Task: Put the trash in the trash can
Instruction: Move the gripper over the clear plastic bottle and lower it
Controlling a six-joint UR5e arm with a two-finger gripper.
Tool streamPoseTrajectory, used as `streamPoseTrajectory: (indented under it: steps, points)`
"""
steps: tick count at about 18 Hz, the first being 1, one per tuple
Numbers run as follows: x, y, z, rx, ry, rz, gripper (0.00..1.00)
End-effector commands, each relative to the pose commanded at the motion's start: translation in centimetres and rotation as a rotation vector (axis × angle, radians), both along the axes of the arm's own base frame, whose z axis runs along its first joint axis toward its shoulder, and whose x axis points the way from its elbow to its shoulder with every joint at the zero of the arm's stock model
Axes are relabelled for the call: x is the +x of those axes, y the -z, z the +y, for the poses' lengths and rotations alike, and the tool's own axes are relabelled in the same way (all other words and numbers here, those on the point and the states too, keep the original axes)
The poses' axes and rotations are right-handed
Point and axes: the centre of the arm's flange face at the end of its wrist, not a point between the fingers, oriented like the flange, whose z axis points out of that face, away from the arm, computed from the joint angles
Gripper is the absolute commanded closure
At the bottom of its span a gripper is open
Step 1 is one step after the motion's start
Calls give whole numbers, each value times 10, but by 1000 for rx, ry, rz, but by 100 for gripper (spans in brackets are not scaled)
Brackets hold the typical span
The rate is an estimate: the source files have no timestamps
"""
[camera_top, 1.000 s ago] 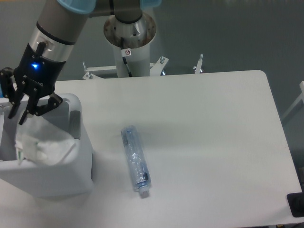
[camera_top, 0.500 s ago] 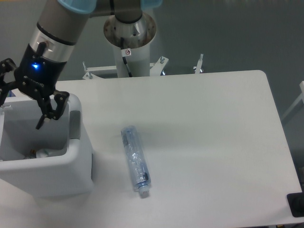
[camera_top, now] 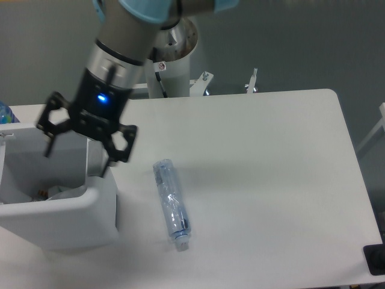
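Observation:
The crushed clear bluish bottle (camera_top: 171, 205) lies on the white table, cap end toward the front edge. The white trash can (camera_top: 60, 211) stands at the left edge of the view. A bit of crumpled white wrapper (camera_top: 65, 192) shows inside it, low against the near wall. My gripper (camera_top: 77, 162) hangs over the can's right side, open, with nothing between its black fingers (camera_top: 122, 144). The bottle is to the right of the gripper and apart from it.
The robot's base column (camera_top: 171, 54) rises behind the table's far edge. A small blue object (camera_top: 3, 113) peeks in at the far left. A black item (camera_top: 376, 259) sits on the table's front right corner.
The gripper let go of the white wrapper, which dropped into the can. The open gripper has since swung right, from the can's left side to its right side.

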Motion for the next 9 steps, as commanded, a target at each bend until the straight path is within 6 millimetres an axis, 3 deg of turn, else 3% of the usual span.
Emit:
streamPoseTrajectory:
  steps: [9]
  points:
    - [-85, 83, 5, -146, -101, -9, 0]
